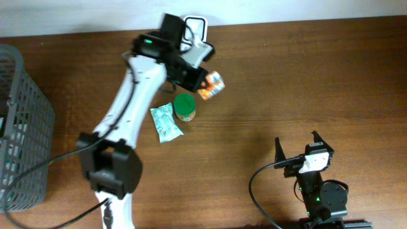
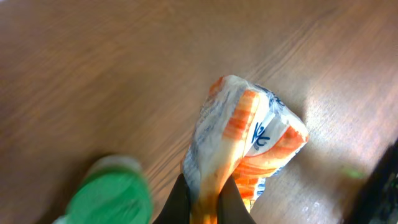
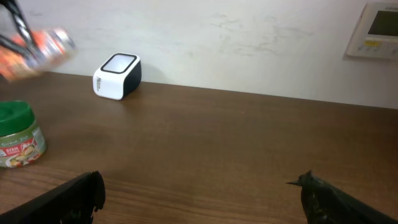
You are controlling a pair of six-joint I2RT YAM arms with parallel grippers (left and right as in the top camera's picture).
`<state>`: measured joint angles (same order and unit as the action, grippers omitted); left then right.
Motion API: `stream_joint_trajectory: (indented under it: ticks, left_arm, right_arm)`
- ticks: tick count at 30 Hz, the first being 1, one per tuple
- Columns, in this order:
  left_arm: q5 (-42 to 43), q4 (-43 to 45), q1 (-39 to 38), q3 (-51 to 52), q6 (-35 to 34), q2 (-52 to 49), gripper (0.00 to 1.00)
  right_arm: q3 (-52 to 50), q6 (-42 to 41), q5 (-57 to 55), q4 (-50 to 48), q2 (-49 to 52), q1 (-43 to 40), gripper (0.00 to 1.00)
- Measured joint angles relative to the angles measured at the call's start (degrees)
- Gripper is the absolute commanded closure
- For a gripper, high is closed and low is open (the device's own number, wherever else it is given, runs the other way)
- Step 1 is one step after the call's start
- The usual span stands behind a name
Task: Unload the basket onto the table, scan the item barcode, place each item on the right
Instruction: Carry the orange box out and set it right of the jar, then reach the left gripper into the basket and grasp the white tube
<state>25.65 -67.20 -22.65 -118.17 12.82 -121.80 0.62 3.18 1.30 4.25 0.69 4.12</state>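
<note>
Pinching packet (image 2: 249, 130) by its lower edge with left gripper (image 2: 205, 208), clamped tight onto the wrapper. Holding it lifted clear of table (image 1: 286, 76), on the near side of scanner (image 1: 196, 30) and slightly to its right. Showing only as an orange smear at the far left of the right wrist view, too blurred to tell the facing toward the scanner window; probably not squared up. No barcode visible on the orange-and-white side turned to the left wrist camera.

Judged as the putting-down step: packet about to be let go past the scanner. Calling next for opening the gripper to release the packet onto the table, right of the jar. Worth minding the soft, crinkled wrapper, likely to bend the code out of reading.

Farther out: jar (image 1: 184, 107), green-lidded, upright on the table, near the packet but apart from it; sachet (image 1: 165, 122) lying flat just beside the jar on its left. Basket (image 1: 22, 127) at the left edge. Right gripper (image 3: 199, 186) parked raised at the front right, spread wide, grasping nothing, well apart from all of it.
</note>
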Motion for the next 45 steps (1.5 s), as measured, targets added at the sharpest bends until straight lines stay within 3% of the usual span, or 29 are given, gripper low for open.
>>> stream_joint_trajectory:
  ticks: [3, 5, 7, 10, 14, 22, 30, 36, 45]
  left_arm:
    - [-1.2, 2.4, -3.1, 0.0, -1.1, -3.8, 1.00]
    - [-2.9, 4.5, -5.1, 0.1, -2.6, -7.2, 0.92]
    - [-3.5, 4.8, -5.6, 0.1, -3.1, -8.5, 0.80]
    - [-4.0, 5.2, -6.2, 0.1, -4.0, -9.9, 0.52]
    - [-4.4, 5.8, -6.3, 0.1, -4.2, -10.0, 0.44]
    - [-6.7, 3.4, -6.1, -1.1, -4.3, -10.0, 0.51]
    - [-16.6, -12.1, 0.0, -25.4, -6.1, -6.4, 0.46]
    - [-26.9, -18.8, 14.1, -37.9, -14.3, 4.8, 0.46]
    - [-29.4, -23.2, 42.2, -37.4, -25.5, 7.8, 0.50]
  right_arm:
    - [0.0, 0.0, 0.0, 0.0, 0.0, 0.0, 0.02]
    - [0.0, 0.0, 0.0, 0.0, 0.0, 0.0, 0.02]
    - [0.0, 0.0, 0.0, 0.0, 0.0, 0.0, 0.02]
    - [0.0, 0.0, 0.0, 0.0, 0.0, 0.0, 0.02]
    - [0.0, 0.0, 0.0, 0.0, 0.0, 0.0, 0.02]
    - [0.0, 0.0, 0.0, 0.0, 0.0, 0.0, 0.02]
    - [0.0, 0.0, 0.0, 0.0, 0.0, 0.0, 0.02]
    - [0.0, 0.0, 0.0, 0.0, 0.0, 0.0, 0.02]
    - [0.0, 0.0, 0.0, 0.0, 0.0, 0.0, 0.02]
